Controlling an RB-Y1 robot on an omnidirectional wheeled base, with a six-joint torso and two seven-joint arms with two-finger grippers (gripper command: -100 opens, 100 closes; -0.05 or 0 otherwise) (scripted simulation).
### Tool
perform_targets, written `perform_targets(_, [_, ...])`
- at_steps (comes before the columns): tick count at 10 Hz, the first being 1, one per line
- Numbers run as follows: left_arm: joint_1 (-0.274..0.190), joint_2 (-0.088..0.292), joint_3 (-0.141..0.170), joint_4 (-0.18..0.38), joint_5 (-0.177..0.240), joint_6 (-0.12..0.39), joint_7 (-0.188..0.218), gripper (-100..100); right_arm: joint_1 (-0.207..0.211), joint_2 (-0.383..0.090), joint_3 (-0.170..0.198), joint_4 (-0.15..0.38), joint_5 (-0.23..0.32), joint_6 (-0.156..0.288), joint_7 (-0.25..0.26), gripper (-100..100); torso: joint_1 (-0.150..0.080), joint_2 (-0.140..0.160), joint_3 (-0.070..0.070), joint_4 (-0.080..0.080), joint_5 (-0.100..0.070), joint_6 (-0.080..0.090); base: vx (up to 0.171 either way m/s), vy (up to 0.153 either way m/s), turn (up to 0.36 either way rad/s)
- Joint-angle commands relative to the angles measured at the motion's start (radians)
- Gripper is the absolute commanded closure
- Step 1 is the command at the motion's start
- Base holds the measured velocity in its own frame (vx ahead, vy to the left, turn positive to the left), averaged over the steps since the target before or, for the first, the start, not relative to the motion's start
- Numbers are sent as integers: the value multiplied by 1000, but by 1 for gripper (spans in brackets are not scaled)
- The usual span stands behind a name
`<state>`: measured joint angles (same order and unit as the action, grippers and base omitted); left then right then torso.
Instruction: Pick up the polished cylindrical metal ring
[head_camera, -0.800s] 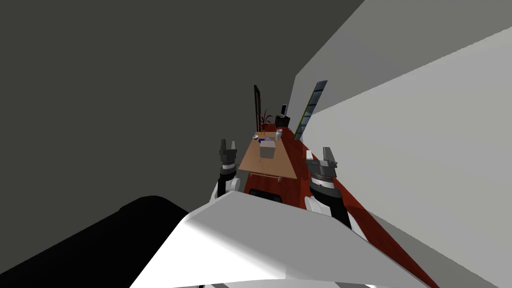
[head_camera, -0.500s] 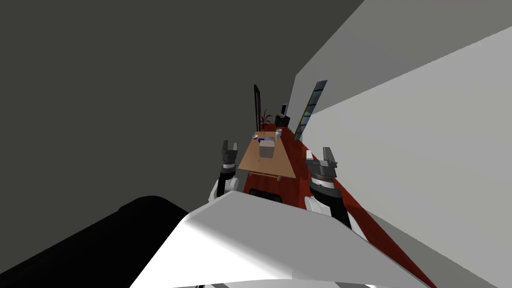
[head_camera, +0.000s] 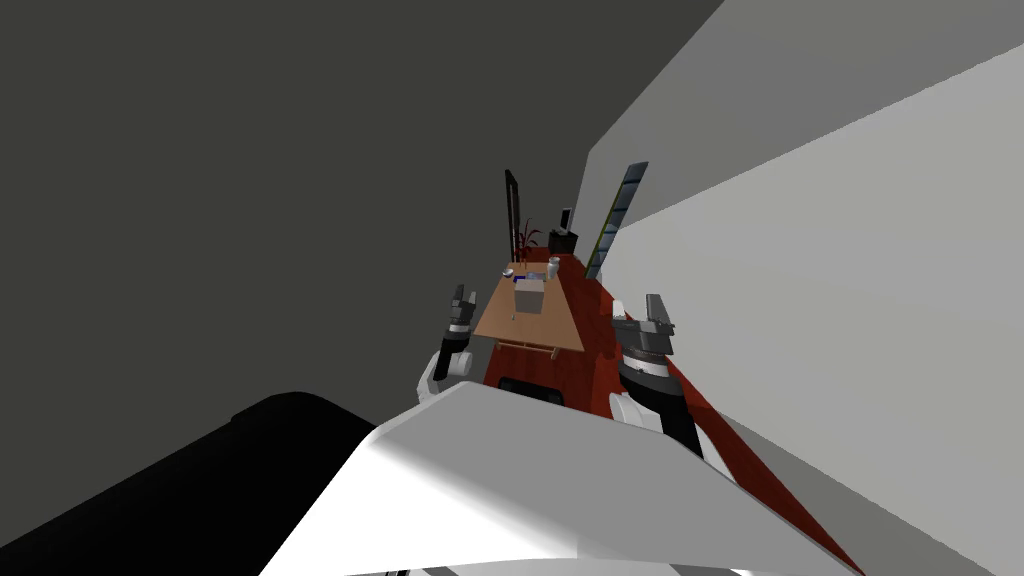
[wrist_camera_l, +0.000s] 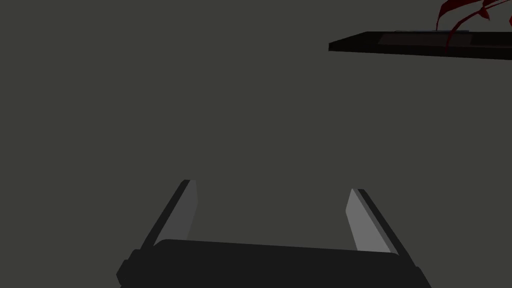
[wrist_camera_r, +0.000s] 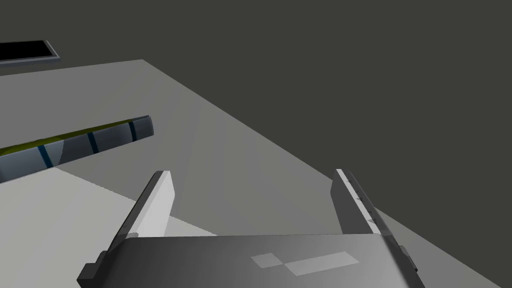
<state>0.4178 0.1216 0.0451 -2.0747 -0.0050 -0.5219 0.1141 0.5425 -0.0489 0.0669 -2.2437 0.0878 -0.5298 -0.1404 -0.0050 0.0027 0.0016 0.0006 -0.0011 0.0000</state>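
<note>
The ring is lying somewhere among the small things at the far end of the table (head_camera: 497, 322), but it is too small for me to tell which one it is. Neither gripper is near it.

The left gripper (wrist_camera_l: 270, 185) is standing open, with nothing between its fingers, and it is pointing at a dark grey wall. In the head view I am seeing this left gripper (head_camera: 460, 297) raised just beside the table's near left corner. The right gripper (wrist_camera_r: 251, 172) is also holding its fingers wide apart and empty. In the head view it (head_camera: 638, 306) is hanging to the right of the table's near right corner, over the red floor (head_camera: 590, 372).

A grey box (head_camera: 529, 297) is sitting in the middle of the brown table top, and a white cup (head_camera: 553, 264) is standing behind it.
</note>
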Motion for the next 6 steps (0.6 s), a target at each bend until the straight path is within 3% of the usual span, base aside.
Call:
perform_targets(1, [-10, 17, 21, 35, 5, 10, 13, -100, 0, 0, 0, 0, 0, 0, 0, 0, 0, 0, 0, 0, 0, 0, -25, -56, -6])
perform_targets(4, [-49, 46, 69, 117, 7, 63, 34, -100, 0, 0, 0, 0, 0, 0, 0, 0, 3, -1, -1, 0, 1, 0, -23, -45, -25])
perform_targets(5, [-49, 46, 69, 127, 7, 63, 34, -100, 0, 0, 0, 0, 0, 0, 0, 0, 2, -1, -1, 0, 0, 0, -22, -43, -11])
perform_targets(6, [-71, 61, 94, 159, 7, 92, 44, -100, 0, 0, 0, 0, 0, 0, 0, 0, 2, -1, -1, 0, 0, 0, -28, -45, -39])
